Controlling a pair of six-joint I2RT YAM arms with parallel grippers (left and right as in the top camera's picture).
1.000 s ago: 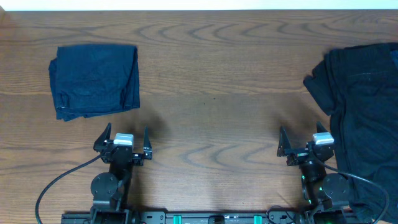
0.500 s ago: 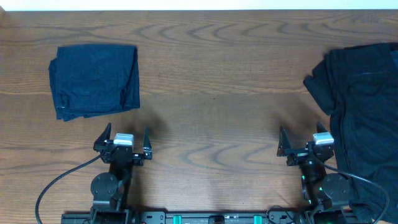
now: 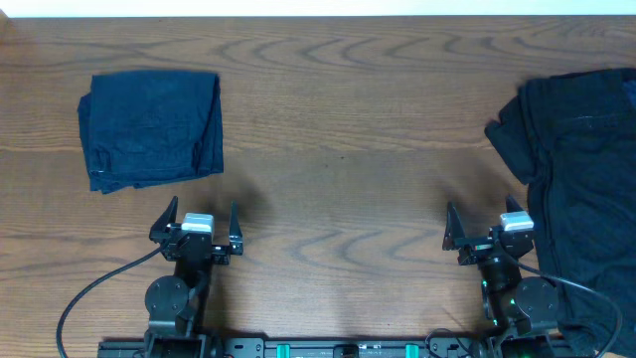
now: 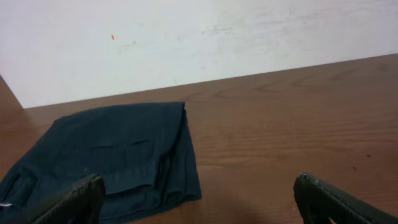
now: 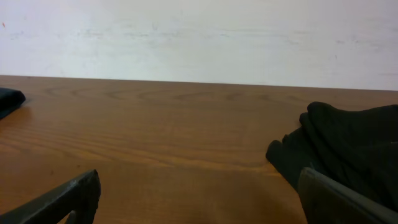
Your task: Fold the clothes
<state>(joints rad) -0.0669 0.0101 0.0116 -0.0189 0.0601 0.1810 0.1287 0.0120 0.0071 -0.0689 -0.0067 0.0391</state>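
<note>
So both claws are spread wide and empty: left gripper (image 3: 204, 208) at 7 o'clock, right gripper (image 3: 481, 210) at 5. The navy shorts (image 3: 151, 127) sit folded at 10 o'clock, done I'd say. The black pile (image 3: 581, 169) at 3 o'clock is rumpled and not yet folded.

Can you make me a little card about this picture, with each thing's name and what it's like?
table: brown wood
folded navy garment: lies flat in a neat square, far left
black clothes: rumpled heap at the right edge, not folded
left gripper: open, holding nothing, in front of the folded navy garment, not touching it
right gripper: open, holding nothing, close beside the black clothes
</note>
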